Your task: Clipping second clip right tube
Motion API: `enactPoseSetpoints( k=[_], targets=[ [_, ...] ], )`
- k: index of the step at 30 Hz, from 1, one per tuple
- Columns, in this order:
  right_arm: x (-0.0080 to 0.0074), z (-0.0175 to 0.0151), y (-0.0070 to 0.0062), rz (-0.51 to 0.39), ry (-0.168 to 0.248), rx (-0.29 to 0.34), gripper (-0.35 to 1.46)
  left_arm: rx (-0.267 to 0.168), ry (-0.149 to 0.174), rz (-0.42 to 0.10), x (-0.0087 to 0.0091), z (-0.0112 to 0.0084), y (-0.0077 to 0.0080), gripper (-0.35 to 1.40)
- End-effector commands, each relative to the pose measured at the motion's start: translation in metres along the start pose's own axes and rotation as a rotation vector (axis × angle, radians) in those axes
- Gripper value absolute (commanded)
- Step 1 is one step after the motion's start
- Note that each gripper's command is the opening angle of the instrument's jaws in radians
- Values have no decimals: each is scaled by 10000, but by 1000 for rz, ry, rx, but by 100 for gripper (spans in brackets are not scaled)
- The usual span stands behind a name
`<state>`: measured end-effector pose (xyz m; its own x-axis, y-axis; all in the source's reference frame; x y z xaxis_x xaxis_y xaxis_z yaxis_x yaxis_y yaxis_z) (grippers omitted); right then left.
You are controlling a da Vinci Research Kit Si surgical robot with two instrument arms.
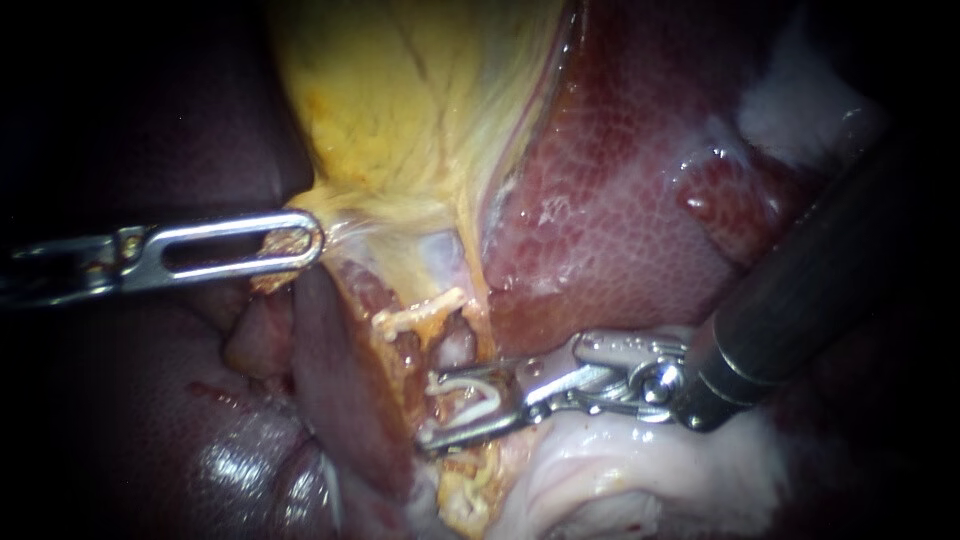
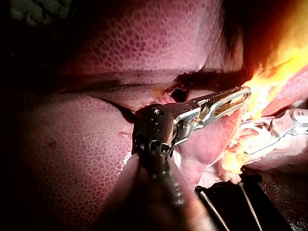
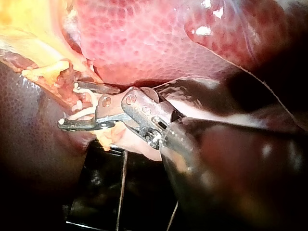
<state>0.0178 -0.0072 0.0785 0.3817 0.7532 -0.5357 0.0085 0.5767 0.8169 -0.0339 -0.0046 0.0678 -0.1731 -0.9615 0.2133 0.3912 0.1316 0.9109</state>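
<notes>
— Closest to the lens is what?
— Dark shaft of my right instrument [image 1: 428,410], entering from between 2 and 3 o'clock. Its jaws reach to just below centre, toward 6 o'clock.
— And those jaws?
— Spread, with a white clip [image 1: 470,395] seated between them. As far as I can judge, one leg lies along each jaw and the open end faces 9 o'clock. They straddle the tube [image 1: 455,345], which runs from 12 down to 6 through frayed yellow tissue. (I cannot tell a left tube from a right one here, so I just call it the tube.)
— Why that spot?
— A pale bar, the upper clip [image 1: 418,315], crosses the tube just toward 12 o'clock of the jaws. I judge this one is meant to sit near it but apart from it.
— The left instrument [image 1: 310,240]?
— It comes in from 9 o'clock, jaws pressed together on the lower yellow edge of the gallbladder [image 1: 400,110]. That is probably to pull it taut, so the tube stands clear of the liver [image 1: 620,200] at 2 o'clock.
— What does the next move need?
— Both clip legs past the tube's far side before squeezing. The right wrist view suggests the tips are beyond the pale strands, though not clearly.
</notes>
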Motion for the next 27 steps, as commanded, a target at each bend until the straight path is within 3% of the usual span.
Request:
enactPoseSetpoints(
  k=[1, 7, 15, 20, 27],
  targets=[
    [0, 0, 0, 0, 0, 0, 60, 0, 0, 0, 0, 0, 0, -35],
    [-2, -5, -3, -1, -1, 4, 60, 0, 0, 0, 0, 0, 0, -35],
    [6, -61, -10, 11, -6, 26, 60, 1, 1, 0, 0, -2, 0, -35],
    [15, -89, -7, 22, 4, 13, 60, 0, 1, 0, 0, -2, 0, -35],
    [19, -95, 4, 27, 13, -2, 59, 1, 1, 0, 0, -3, 0, -35]
  ],
)
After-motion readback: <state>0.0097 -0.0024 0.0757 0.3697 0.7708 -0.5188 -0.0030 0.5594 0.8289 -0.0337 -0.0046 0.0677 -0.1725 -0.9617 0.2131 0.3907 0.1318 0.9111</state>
